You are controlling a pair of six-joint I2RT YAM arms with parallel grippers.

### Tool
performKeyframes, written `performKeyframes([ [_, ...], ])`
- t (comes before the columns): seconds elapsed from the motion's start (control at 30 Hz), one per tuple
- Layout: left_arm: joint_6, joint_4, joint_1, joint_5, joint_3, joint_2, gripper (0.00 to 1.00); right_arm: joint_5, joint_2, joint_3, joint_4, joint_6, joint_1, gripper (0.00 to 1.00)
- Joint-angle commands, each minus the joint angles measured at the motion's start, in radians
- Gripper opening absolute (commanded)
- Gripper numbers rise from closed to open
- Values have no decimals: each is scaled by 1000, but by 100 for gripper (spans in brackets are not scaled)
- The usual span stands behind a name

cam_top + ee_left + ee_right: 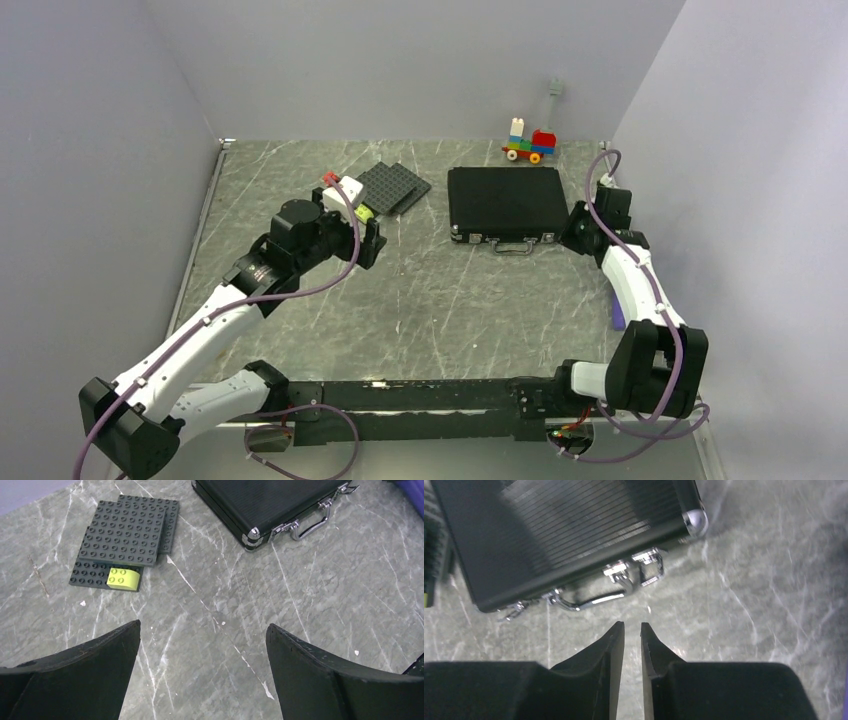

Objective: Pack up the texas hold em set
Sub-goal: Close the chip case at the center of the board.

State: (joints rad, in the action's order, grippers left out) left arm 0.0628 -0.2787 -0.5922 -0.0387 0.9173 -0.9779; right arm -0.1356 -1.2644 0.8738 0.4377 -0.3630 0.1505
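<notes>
The black silver-edged briefcase (pixel 505 200) of the texas hold em set lies shut and flat at the back centre-right, its chrome handle (pixel 513 247) facing the arms. My right gripper (pixel 575 228) hovers at the case's near right corner. In the right wrist view the case (pixel 564 530) and its handle (pixel 589 600) lie just ahead of the right gripper (pixel 632 624), whose jaws stand a thin slit apart with nothing between them. My left gripper (pixel 372 240) is wide open and empty over bare table (pixel 202 625), left of the case (pixel 270 500). No chips or cards show.
Dark grey studded plates (pixel 395 187) lie overlapped left of the case, a yellow-green brick (pixel 122 578) on the lowest one. A colourful toy brick train (pixel 528 143) stands at the back wall. Something purple (pixel 618 318) lies by the right arm.
</notes>
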Motion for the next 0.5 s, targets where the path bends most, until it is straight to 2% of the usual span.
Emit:
performKeyframes([
  [0.0, -23, 38, 3, 23, 3, 31, 99, -44, -21, 12, -178, -2, 10, 22],
  [0.23, -12, 39, 3, -9, -8, 27, 98, -53, -126, 40, -241, 8, 17, 18],
  [0.47, -15, 36, 3, 4, -8, 37, 98, -59, -214, 2, -277, -6, 28, 16],
])
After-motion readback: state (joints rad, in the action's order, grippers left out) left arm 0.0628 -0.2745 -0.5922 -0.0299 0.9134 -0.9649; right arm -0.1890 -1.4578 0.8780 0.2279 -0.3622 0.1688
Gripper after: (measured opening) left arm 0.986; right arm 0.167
